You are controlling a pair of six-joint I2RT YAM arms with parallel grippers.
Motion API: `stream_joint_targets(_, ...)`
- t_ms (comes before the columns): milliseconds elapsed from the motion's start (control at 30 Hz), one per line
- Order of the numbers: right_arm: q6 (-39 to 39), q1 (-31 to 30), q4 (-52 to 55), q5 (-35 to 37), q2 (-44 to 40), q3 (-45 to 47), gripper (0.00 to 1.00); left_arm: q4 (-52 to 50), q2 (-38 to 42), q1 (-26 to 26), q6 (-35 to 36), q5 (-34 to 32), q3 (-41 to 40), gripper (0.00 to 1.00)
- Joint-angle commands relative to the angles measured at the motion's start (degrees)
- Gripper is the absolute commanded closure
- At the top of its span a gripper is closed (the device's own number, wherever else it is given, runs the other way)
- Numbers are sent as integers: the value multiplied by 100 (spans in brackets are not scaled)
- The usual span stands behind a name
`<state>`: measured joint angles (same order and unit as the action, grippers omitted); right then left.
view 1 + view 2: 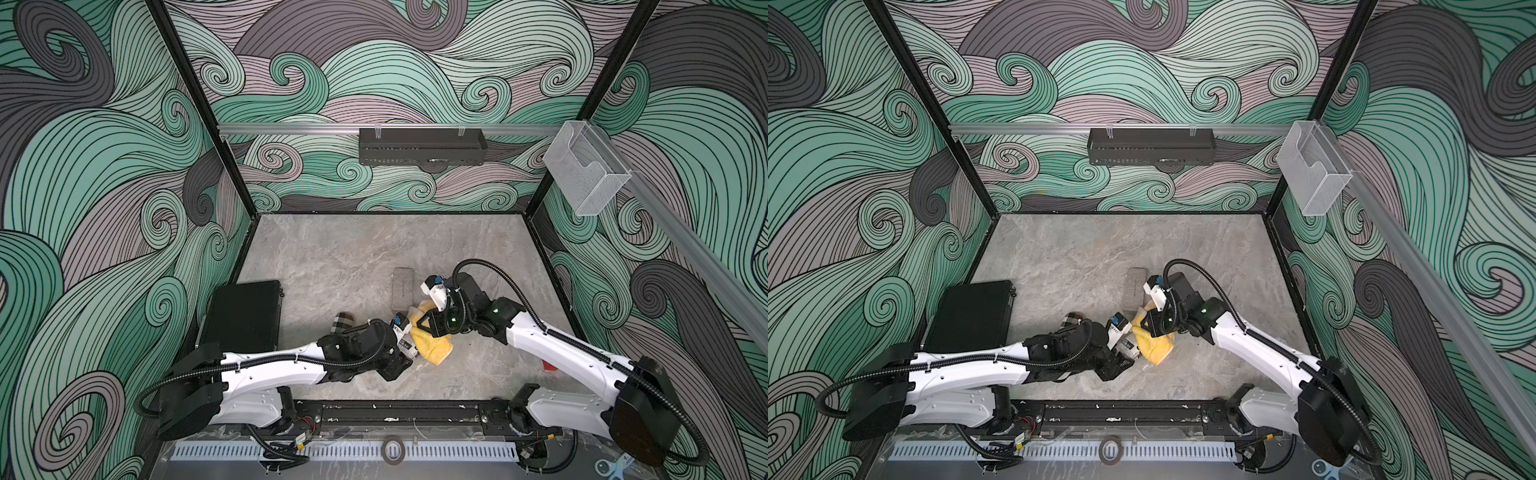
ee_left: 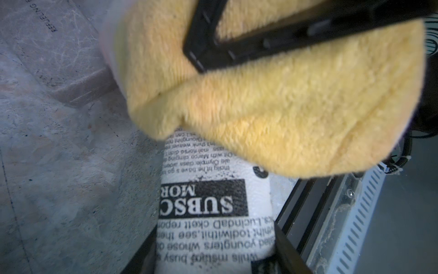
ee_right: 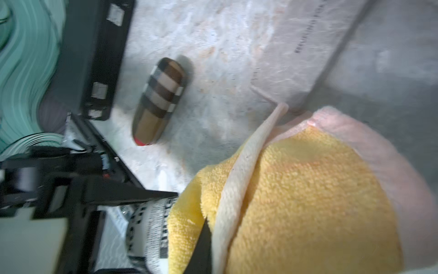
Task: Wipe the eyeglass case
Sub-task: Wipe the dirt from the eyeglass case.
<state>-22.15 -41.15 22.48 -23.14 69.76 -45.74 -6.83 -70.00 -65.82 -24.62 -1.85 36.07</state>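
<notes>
- Your left tool point(image 2: 214, 246) pinches the newsprint case point(image 2: 203, 201) near one end, over the desk point(image 1: 353, 249), front centre.
- Your right tool point(image 1: 419, 325), clamped on the yellow cloth point(image 2: 272, 106), presses it over the far end.
- Stroke lengthwise along the case with light pressure; grip firmly, lest it twist free.

Four cases point(image 1: 407, 348) point(image 1: 343, 322) point(image 1: 402, 287) point(image 1: 245, 316), one yellow cloth point(image 1: 432, 347)
</notes>
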Motion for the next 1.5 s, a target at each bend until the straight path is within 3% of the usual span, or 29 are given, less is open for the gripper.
stream_joint_targets(0, -161, -195, -631, -1156, -63, 144, 100, 594, 181, 43, -16, -193, 79, 53)
stream_joint_targets(100, -170, -193, -489, -918, -100, 211, 100, 592, 193, 44, -8, -221, 75, 54)
stream_joint_targets(333, -144, 4, 935, 1205, -143, 129, 100, 639, 312, 42, -49, -264, -54, 54)
stream_joint_targets(400, -149, 30, 1084, 1513, -188, 124, 100, 650, 346, 41, -55, -276, -83, 54)
stream_joint_targets(700, -435, -269, -288, -273, -202, 81, 100, 800, 248, 46, -146, -296, -125, 54)
stream_joint_targets(800, -548, -459, -603, -488, -71, 64, 100, 872, 265, 39, -192, -316, -162, 54)
stream_joint_targets(1200, -496, -78, 1104, 1559, -115, -22, 100, 806, 458, 43, -181, -380, -263, 55)
stream_joint_targets(1467, -886, -257, -402, -453, 79, -161, 100, 975, 348, 43, -224, -369, -276, 55)
